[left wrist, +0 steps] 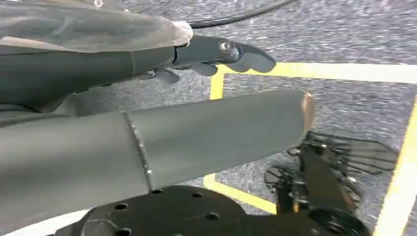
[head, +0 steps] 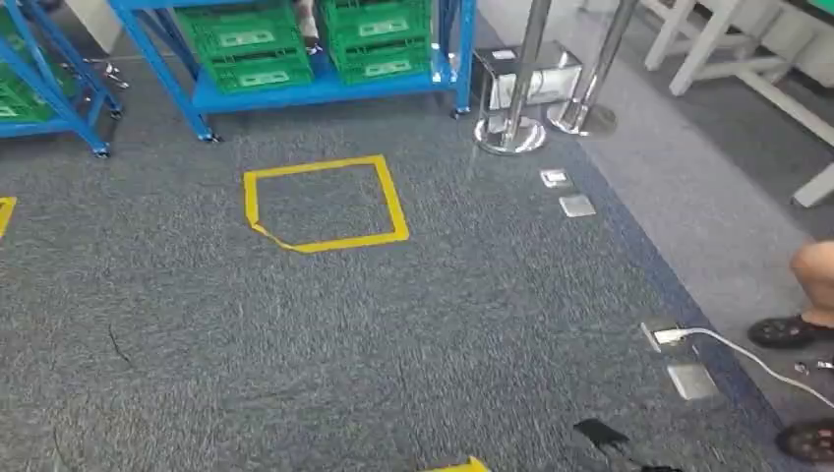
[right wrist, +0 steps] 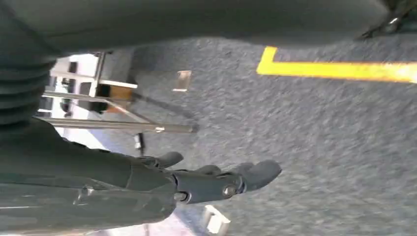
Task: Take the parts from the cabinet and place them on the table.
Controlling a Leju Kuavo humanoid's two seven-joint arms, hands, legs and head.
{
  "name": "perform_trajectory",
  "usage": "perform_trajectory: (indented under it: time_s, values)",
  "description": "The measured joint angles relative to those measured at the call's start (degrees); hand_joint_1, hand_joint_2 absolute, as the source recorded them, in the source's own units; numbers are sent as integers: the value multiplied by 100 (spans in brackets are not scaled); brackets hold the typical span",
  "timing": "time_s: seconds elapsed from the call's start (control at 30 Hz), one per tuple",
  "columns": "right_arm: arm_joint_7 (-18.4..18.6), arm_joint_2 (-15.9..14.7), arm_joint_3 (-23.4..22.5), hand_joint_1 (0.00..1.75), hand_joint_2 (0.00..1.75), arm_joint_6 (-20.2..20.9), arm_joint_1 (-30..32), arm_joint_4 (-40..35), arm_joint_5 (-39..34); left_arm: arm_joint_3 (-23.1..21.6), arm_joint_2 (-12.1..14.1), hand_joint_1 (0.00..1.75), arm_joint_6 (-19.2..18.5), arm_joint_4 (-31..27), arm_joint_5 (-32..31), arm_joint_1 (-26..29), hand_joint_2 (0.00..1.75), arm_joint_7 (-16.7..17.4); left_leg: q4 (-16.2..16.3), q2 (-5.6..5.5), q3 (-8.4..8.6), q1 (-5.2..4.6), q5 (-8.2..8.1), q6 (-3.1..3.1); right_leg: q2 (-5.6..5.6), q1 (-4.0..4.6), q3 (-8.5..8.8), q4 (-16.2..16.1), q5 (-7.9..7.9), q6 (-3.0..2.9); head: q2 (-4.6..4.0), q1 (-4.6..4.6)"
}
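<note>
Grey carpet (head: pixel 393 334) fills the frame, a yellow tape square (head: pixel 325 205) at centre and a blue cabinet (head: pixel 325 88) of green crates (head: pixel 251 44) upper left, their white labels unreadable. Both the left hand (left wrist: pixel 216 54) and right hand (right wrist: pixel 216 182) hang empty, fingers apart, over the carpet.

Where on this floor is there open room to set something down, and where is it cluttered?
Open: the carpet inside the yellow tape square, and the wide grey stretch in front of it. Crowded: the blue shelf packed with green crates, the metal posts beside it, and the right edge with floor sockets, a white cable and a person's feet.
</note>
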Motion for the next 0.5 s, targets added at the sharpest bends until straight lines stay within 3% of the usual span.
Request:
perform_trajectory:
  time_s: [0.03, 0.1, 0.13, 0.17, 0.2, 0.27, 0.3, 0.33, 0.37, 0.4, 0.47, 0.5]
  values:
    - [-9, 0, 0, 0, 0, 9, -3, 7, -4, 0, -4, 0, 0, 0, 0, -5, 0, 0, -26, 6, 45, 5, -10, 17, -11, -20, -223, 401, -198, 32, 0, 26]
    - [-46, -2, 0, 0, 0, 63, -13, 22, -7, 0, -15, 0, 0, 0, -2, -6, 0, 0, -23, 12, 104, 20, -70, -6, -12, -49, -738, 1293, -533, 87, 0, 41]
    - [-63, -2, 0, 0, 0, 87, -11, 26, -7, 0, -24, 0, 0, 0, -7, 0, 0, 0, -19, 12, 149, 40, -107, -24, -17, -69, -898, 1522, -533, 120, -2, 48]
    - [-74, -2, 2, 0, 0, 129, -10, 28, 2, 0, -33, 0, 0, 0, -7, 7, 0, 0, -6, 11, 196, 63, -146, -47, -24, -91, -912, 1466, -390, 156, 0, 50]
    - [-85, -2, 4, 0, 0, 160, 1, 35, 4, 0, -42, 0, 0, 0, -9, 14, 0, 0, 22, 7, 251, 94, -203, -85, -37, -128, -797, 1129, -88, 206, 0, 59]
    - [-94, -4, 9, 0, 0, 181, 1, 42, 9, 0, -57, 0, 0, 0, -9, 18, 0, 0, 144, 6, 334, 156, -350, -182, -86, -214, -393, 89, 554, 319, 0, 96]
    - [-96, 7, 18, 0, 0, 208, -3, 48, 9, 0, -17, 0, 0, 7, -11, 20, 0, 0, 194, 1, 319, 137, -410, -243, -88, -186, -343, 3, 411, 389, -2, 147]
    - [-98, 2, 26, 0, 0, 236, -12, 48, 9, -2, -24, 0, -2, 4, -20, -4, 0, 2, 317, 6, 274, 126, -468, -279, -59, -194, -297, -107, 384, 257, 0, 175]
    - [-100, 2, 31, 0, 0, 245, -14, 48, 9, -2, -22, 0, -2, 4, -22, -9, 0, 2, 293, 8, 279, 109, -467, -290, -44, -179, -323, -64, 368, 151, -2, 112]
    - [-105, 0, 31, 0, 0, 255, -12, 48, 9, -2, -26, 0, -2, 4, -24, -7, 0, 2, 277, 10, 291, 113, -468, -295, -41, -154, -325, -48, 345, 112, 0, 65]
    - [-105, 2, 35, 0, 0, 288, -1, 48, 9, -2, -28, 0, -2, 4, -24, -11, 0, 2, 325, 8, 316, 138, -534, -348, -38, -169, -276, -67, 322, 10, 0, 65]
    - [-100, 2, 37, 0, 0, 293, -2, 50, 9, -2, -35, 0, -2, 4, -26, -16, 0, 2, 530, 8, 232, 148, -634, -372, -39, -169, -257, -68, 306, -27, 0, 20]
